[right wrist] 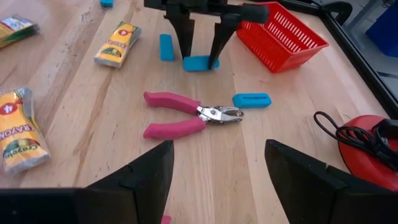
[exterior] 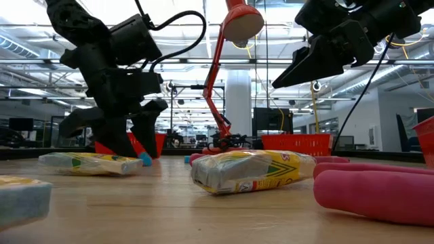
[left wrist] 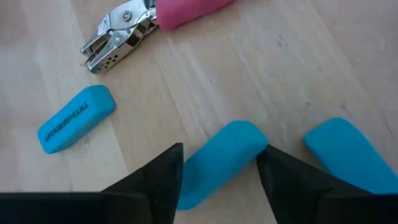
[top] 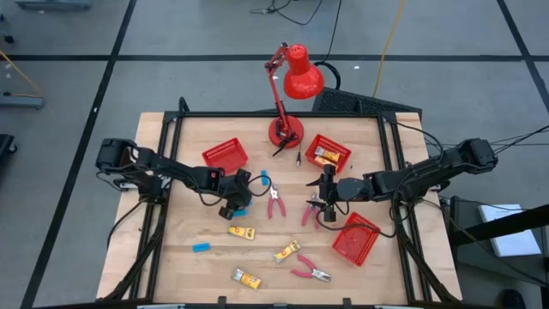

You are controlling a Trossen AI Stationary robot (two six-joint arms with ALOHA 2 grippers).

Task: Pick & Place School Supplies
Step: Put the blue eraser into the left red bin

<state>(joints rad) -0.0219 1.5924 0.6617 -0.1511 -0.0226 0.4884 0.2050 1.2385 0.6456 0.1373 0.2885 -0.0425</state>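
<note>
a: where's the left pincer (left wrist: pixel 219 180)?
b: low on the desk (top: pixel 214 266), fingers spread on either side of a light-blue block (left wrist: pixel 221 158) lying flat on the wood, not clamping it.
a: other blocks?
b: one just beside it (left wrist: pixel 345 152), another (left wrist: pixel 76 118) near the pink-handled pliers (right wrist: pixel 186 115).
a: right pincer (right wrist: pixel 217 165)?
b: raised above the desk, fingers wide, holding nothing.

Left hand (top: pixel 238 204) low, right hand (top: pixel 321 199) raised, both spread.
</note>
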